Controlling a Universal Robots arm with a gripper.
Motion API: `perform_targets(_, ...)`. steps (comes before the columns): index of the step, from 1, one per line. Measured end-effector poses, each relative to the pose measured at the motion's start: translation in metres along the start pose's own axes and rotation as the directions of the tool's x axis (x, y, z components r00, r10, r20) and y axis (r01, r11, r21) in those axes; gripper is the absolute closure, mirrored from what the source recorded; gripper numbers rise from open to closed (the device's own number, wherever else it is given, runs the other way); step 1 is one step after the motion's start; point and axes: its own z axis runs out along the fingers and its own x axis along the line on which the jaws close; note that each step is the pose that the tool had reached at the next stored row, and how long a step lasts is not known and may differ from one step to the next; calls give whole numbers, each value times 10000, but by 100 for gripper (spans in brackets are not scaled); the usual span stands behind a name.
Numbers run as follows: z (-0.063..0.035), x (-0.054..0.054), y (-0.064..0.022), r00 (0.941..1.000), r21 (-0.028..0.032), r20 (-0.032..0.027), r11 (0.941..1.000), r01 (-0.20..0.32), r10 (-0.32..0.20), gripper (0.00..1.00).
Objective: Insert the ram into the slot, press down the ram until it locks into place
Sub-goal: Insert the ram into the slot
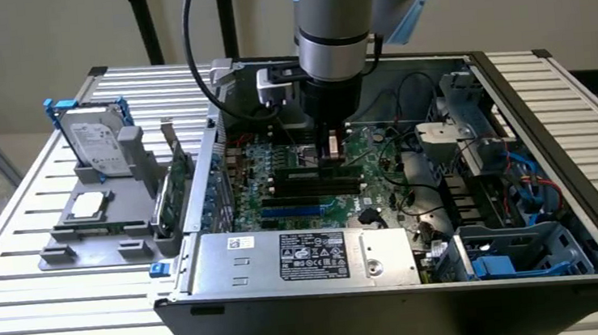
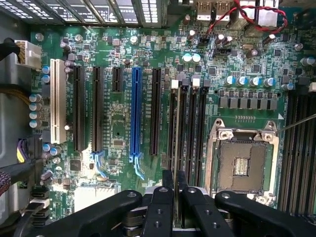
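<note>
My gripper [image 2: 175,186] reaches down into the open computer case [image 1: 552,88] and is shut on the ram [image 2: 176,143]. In the wrist view the ram is edge-on, a thin pale strip running out from between the two black fingers [image 2: 167,180]. It hangs above the group of parallel black slots [image 2: 191,133] with pale end clips, lined up with their length, over the slot nearest the blue socket or the one beside it. I cannot tell if it touches. In the exterior view the gripper [image 1: 332,155] stands upright over the motherboard [image 1: 377,185], just above the slots [image 1: 302,179].
A blue socket [image 2: 136,113], longer black card sockets [image 2: 79,108] and a white one [image 2: 58,98] lie beside the slots. An open CPU socket [image 2: 244,158] sits on the other side. A metal power supply [image 1: 301,257], drive cages [image 1: 513,258] and cables [image 1: 412,93] crowd the case. A hard drive [image 1: 96,140] stands outside on a grey fixture.
</note>
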Motion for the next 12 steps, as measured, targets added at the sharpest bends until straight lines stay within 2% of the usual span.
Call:
perform_targets(3, 12, -6, -1, 10000, -5, -80, 10000, 0, 0, 86)
perform_targets(12, 69, -22, 0, 10000, -7, -88, 10000, -1, 1, 86)
